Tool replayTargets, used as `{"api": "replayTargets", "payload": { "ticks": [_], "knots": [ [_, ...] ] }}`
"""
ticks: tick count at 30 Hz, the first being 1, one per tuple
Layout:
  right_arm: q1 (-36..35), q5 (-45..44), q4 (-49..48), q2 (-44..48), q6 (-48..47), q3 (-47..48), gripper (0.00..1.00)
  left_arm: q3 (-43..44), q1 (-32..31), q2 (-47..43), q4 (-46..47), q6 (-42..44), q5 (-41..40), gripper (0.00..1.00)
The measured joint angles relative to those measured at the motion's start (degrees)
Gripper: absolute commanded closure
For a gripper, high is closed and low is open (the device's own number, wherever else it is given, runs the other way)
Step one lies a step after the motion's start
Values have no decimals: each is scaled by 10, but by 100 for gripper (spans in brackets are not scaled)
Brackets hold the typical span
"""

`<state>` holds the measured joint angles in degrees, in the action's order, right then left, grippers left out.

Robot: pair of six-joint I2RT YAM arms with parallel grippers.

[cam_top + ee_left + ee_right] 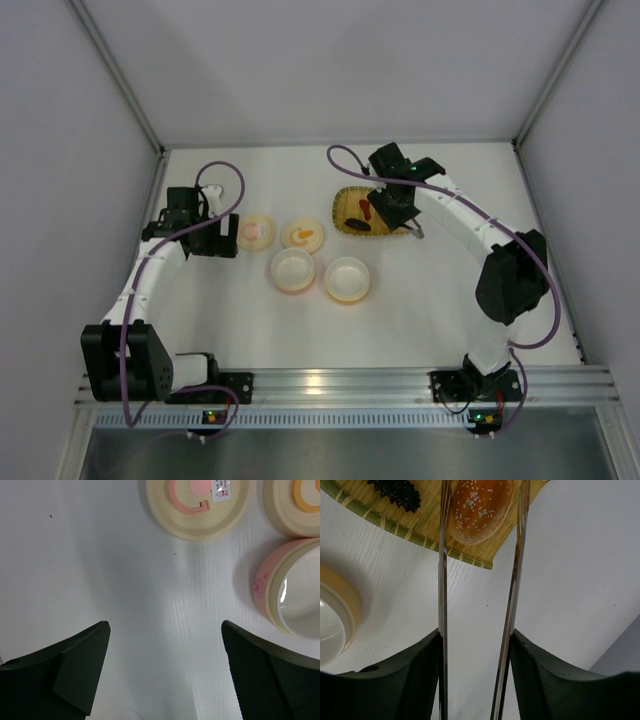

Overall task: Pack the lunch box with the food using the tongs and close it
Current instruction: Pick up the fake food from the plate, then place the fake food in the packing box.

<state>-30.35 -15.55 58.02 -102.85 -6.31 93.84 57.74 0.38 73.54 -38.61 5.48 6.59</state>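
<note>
Tongs clamped in your right gripper, tips straddling orange piece on tray; left gripper spread wide, empty. Nothing packed yet, both bowls bare, lids off

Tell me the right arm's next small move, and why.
Probably squeeze the right claw a little tighter: it holds the tongs, whose arms straddle the orange piece on the tray, with a slight gap on one side, so the piece doesn't look pinched yet.
</note>
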Motion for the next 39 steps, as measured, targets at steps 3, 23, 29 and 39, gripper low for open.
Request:
{"api": "replayTargets", "payload": {
  "ticks": [3, 23, 29, 39],
  "knots": [
    [0, 0, 0, 0, 0, 0, 58, 0, 0, 0, 0, 0, 0, 2],
    [35, 82, 3, 15, -3, -5, 100, 0, 0, 0, -1, 2, 0, 2],
    [35, 98, 2, 40, -16, -5, 100, 0, 0, 0, -1, 2, 0, 2],
    [36, 119, -1, 61, -42, -5, 100, 0, 0, 0, -1, 2, 0, 2]
  ]
}}
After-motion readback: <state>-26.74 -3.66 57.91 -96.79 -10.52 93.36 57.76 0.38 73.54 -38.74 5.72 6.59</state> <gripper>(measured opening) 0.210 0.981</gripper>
